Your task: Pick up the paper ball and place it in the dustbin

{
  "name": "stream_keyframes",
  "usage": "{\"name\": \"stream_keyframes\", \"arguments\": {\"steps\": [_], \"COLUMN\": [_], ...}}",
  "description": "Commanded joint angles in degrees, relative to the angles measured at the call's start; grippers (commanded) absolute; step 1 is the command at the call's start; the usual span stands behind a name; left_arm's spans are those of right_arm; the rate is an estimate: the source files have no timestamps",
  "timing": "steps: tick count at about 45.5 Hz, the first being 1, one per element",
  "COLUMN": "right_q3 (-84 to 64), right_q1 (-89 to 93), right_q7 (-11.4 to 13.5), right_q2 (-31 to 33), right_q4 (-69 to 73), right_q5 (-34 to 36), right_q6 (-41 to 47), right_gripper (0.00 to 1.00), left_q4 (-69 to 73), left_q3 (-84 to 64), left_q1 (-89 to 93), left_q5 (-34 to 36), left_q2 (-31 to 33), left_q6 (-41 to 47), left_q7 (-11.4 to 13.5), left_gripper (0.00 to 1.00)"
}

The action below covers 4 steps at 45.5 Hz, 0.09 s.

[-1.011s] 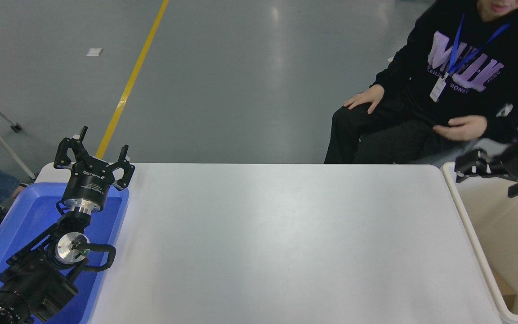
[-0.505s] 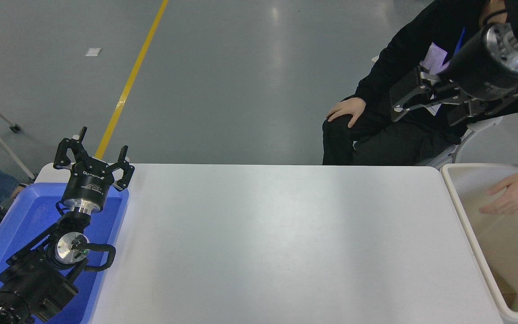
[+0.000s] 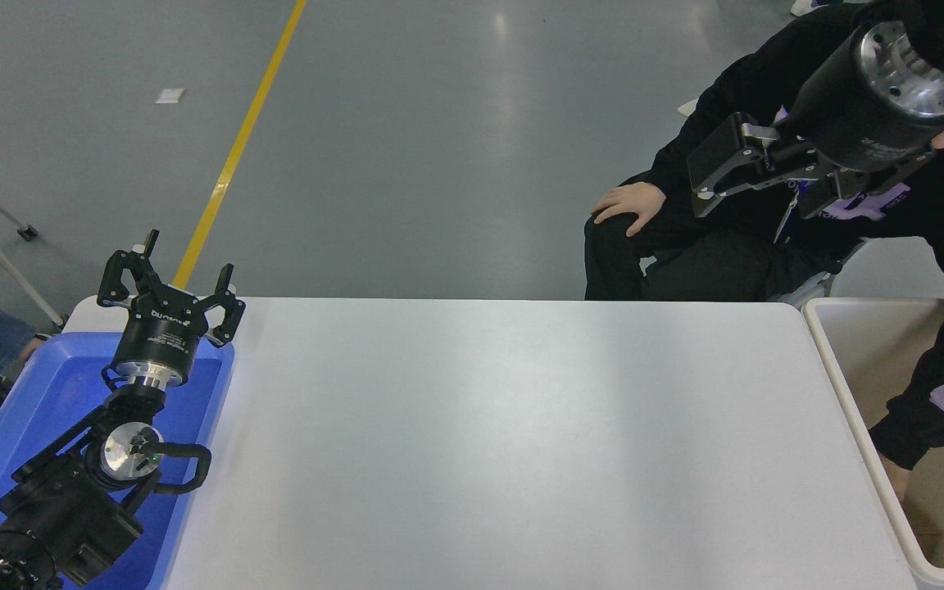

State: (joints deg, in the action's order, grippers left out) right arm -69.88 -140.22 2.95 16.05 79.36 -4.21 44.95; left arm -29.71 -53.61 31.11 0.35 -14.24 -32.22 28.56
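while one person in a black sweatshirt [image 3: 931, 221] is sitting at the far right corner of the one white rectangular table [image 3: 505, 442], that person's sleeved arm [image 3: 943, 385] is reaching down into the one large cream-white plastic dustbin [image 3: 857, 410], which is standing just beside the table's right edge, and the hand at its end is mostly hidden low against the bin's inner wall. the person's other hand [image 3: 630, 205] is resting on a knee. two black robot arms are showing: the right black gripper [image 3: 755, 176] is hanging high at the upper right, in front of the person's chest and well above the table, its jaws spread open and gripping nothing. the left black gripper [image 3: 169, 287] is sitting parked at the lower left over the one shallow blue plastic tray [image 3: 29, 401], its jaws likewise standing wide open and empty. the tan paper ball is not showing anywhere on the table or in either gripper, and i cannot tell whether it is lying in the bin, since the arm is covering part of the interior. one yellow floor line [image 3: 238, 147] is running across the grey floor beyond.
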Motion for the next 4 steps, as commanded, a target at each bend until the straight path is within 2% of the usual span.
{"name": "stream_keyframes", "arguments": {"steps": [1, 4], "right_q3": [0.8, 0.8], "right_q1": [4.2, 4.8], "right_q7": [0.1, 0.1], "right_q2": [-1.7, -1.7], "right_q4": [-0.3, -0.4], "right_q5": [0.0, 0.0], "right_q6": [0.1, 0.1], "right_gripper": [1.00, 1.00], "left_q4": [0.0, 0.0], "left_q3": [0.0, 0.0], "left_q1": [0.0, 0.0], "left_q5": [0.0, 0.0], "left_q2": [0.0, 0.0], "left_q6": [0.0, 0.0], "left_q7": [0.0, 0.0], "left_gripper": [0.98, 0.98]}}
